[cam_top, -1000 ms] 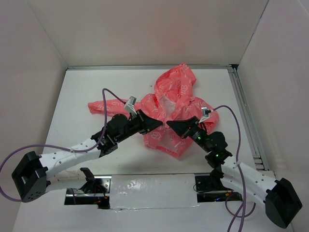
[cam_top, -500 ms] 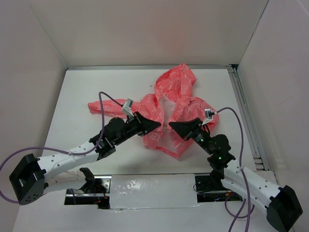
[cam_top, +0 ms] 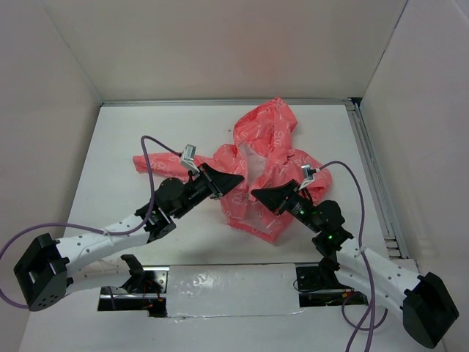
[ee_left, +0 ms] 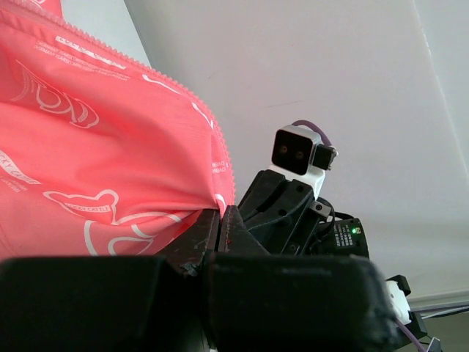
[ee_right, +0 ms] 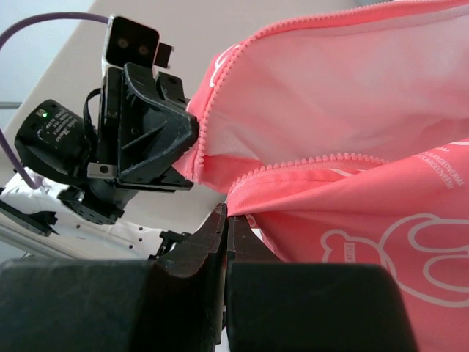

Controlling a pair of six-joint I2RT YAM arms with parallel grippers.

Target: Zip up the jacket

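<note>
Near table [cam_top: 139,125] centre, left gripper [cam_top: 236,180] and right gripper [cam_top: 256,194] each clamp one zipper edge of the jacket [cam_top: 267,132]; jaws closed on fabric, tips near but apart.

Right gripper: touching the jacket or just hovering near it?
Touching. The right wrist view shows the right gripper with its jaws closed on the jacket, pink fabric at the zipper edge pinched between the fingertips.
</note>
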